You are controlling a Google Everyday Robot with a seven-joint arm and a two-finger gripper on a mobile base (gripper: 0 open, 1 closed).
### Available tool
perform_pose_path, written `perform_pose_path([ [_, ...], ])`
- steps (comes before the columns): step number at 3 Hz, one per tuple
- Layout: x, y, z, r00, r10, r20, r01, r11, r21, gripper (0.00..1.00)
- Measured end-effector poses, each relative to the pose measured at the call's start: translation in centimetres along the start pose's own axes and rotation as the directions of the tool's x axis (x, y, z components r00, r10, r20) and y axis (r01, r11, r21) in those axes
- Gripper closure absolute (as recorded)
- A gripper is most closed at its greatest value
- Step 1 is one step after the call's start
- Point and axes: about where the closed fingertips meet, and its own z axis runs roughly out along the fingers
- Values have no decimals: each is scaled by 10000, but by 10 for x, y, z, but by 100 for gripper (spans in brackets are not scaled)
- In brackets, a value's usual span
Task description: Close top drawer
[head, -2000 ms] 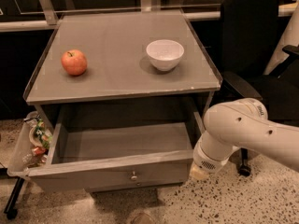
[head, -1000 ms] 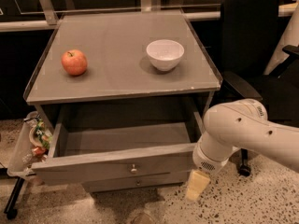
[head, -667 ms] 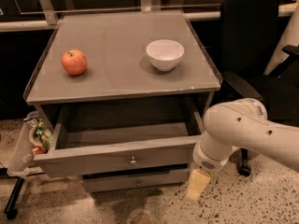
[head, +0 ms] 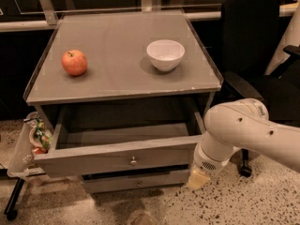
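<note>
The top drawer of the grey cabinet stands partly pulled out. Its flat front panel carries a small round metal knob, and its grey box interior looks empty. My white arm reaches in from the right. The gripper points down by the right end of the drawer front, just below its lower corner. Its beige tip shows.
A red apple and a white bowl sit on the cabinet top. A lower drawer is under the open one. A bag of trash hangs at the left. A black office chair stands at the right.
The top drawer has slid back into the cabinet by a good part of its length. The gripper tip has stayed beside the drawer's right end.
</note>
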Motion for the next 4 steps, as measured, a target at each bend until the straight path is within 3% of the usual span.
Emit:
perform_pose_path([
  [1,0,0,0,10000,0,0,0,10000,1,65],
  [2,-12,-17,-7,10000,-44,24,43,9995,320,88],
  [3,-30,-42,-9,9998,-76,168,65,9979,646,100],
  [4,-41,-63,-1,9998,-7,174,-8,9967,811,100],
])
